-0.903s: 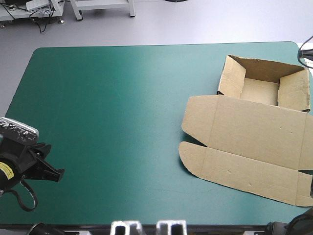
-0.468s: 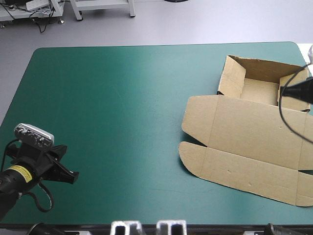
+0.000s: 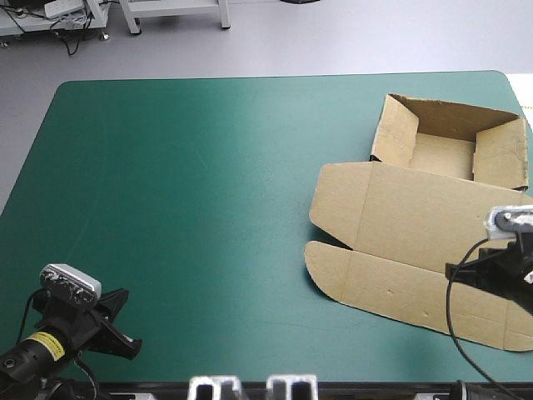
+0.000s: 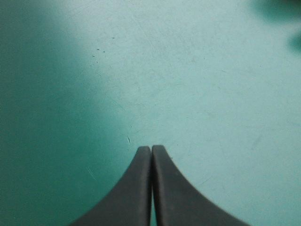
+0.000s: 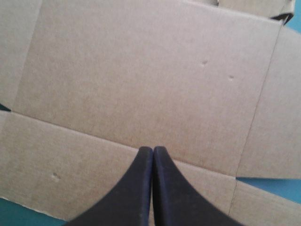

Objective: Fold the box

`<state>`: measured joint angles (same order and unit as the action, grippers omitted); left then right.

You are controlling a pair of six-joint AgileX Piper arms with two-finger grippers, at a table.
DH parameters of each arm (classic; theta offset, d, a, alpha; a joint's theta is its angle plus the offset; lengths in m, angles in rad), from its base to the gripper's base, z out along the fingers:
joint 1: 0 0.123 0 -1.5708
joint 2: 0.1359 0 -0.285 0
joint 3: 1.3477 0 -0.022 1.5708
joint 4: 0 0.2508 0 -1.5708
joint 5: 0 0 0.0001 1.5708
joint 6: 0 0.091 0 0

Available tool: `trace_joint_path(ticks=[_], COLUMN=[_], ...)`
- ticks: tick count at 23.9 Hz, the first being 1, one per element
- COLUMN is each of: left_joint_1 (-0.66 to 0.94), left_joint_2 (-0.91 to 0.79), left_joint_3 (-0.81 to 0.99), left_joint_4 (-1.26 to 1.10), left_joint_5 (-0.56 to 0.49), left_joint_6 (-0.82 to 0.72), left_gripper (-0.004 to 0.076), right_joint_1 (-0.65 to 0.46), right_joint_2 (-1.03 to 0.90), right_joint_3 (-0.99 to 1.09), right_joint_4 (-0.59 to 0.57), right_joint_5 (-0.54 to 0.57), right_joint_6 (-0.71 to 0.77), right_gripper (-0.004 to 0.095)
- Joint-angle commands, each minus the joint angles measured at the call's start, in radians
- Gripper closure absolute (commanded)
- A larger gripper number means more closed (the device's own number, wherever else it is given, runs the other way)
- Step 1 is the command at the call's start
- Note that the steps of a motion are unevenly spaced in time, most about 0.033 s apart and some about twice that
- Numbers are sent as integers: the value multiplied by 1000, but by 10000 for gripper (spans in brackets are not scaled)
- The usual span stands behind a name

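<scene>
Box (image 3: 416, 225) is lying on the right side of the counter (image 3: 208, 167), which is wearing a teal-green cover. High view: the tray part is sitting toward the far right corner with its walls standing up. The lid is lying flat, stretching toward the near edge, with a front strip and rounded tabs on its left side. Left fingers (image 3: 121, 340) are hanging over the near left corner of the counter, well apart from the box and pointing toward the right. Right fingers (image 3: 470, 271) are coming in from the right and hovering over the near right part of the flat lid, pointing left. Whether they are touching the board is not showing here.

Left wrist view: left fingers (image 4: 136, 188) are pressing together into one pointed arch, closed on nothing. Only bare teal-green cover (image 4: 188, 70) is lying ahead of and under them.

Right wrist view: right fingers (image 5: 136, 188) are also meeting in one arch, closed and gripping nothing. Brown board of the box (image 5: 141, 70) is filling the space ahead. The tips are sitting over a crease between the big lid panel and the narrower strip beside it. Small bits of teal-green cover (image 5: 277, 181) are peeking past the board's edge beside the fingers.
</scene>
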<state>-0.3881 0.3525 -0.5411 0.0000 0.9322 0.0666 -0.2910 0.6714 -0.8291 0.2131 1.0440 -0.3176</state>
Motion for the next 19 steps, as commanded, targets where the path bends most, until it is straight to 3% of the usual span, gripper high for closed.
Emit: trace_joint_path(ticks=[1,11,19], left_joint_1=[-7,-7,-7], left_joint_2=[-22,-33,-33], left_joint_3=[-1,41,41], left_joint_4=[-25,-62,-69], left_joint_5=[-63,-60,-58], left_joint_6=[23,80,80], left_gripper=[734,734,734], right_joint_1=[2,2,2], right_joint_2=[-80,-313,-366], right_joint_3=[100,249,298], right_joint_4=[2,1,1], right_joint_5=[-89,-101,-82], right_joint_6=[-24,-24,-21], right_gripper=[921,922,923])
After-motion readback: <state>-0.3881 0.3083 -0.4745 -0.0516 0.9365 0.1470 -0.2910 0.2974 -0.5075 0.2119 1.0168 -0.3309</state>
